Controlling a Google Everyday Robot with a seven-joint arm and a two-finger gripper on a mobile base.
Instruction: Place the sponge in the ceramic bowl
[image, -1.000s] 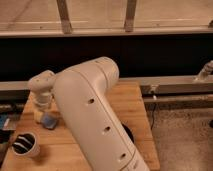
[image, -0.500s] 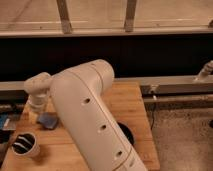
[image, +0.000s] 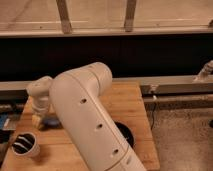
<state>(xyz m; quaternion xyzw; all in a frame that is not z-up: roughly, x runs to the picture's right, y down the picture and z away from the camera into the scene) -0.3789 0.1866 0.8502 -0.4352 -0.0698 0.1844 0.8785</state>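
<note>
We see one wooden desk (image: 127, 100) with a pale, smooth top and straight edges. One thick robot arm (image: 85, 110) crosses it. Its shell is matte white, rounded like a tube, with a row of small dark holes along it.

The arm bends back to a round wrist. Below that, the end effector (image: 39, 120) hangs low over the left part of the desk, with a pale yellowish tip close to the wood. We cannot tell whether it is spread, pressed together or pinching anything.

There is one sponge (image: 52, 121): a small, flat, blue-grey pad that looks soft. It lies on the desk just beside the end effector, on the side nearer the arm. We cannot tell whether the two touch.

There is one ceramic bowl (image: 127, 137), glossy black and round. It shows only as a dark curve behind the arm's lower shell, well apart from the sponge, with the arm between them.

One small pale cup (image: 25, 145) stands upright near the desk's front left corner, its inside dark with light stripes.

Behind the desk runs a grey metal ledge (image: 175, 85), then a dark band. Above that are two upright metal posts (image: 64, 15). A speckled floor (image: 185, 135) lies to the right.
</note>
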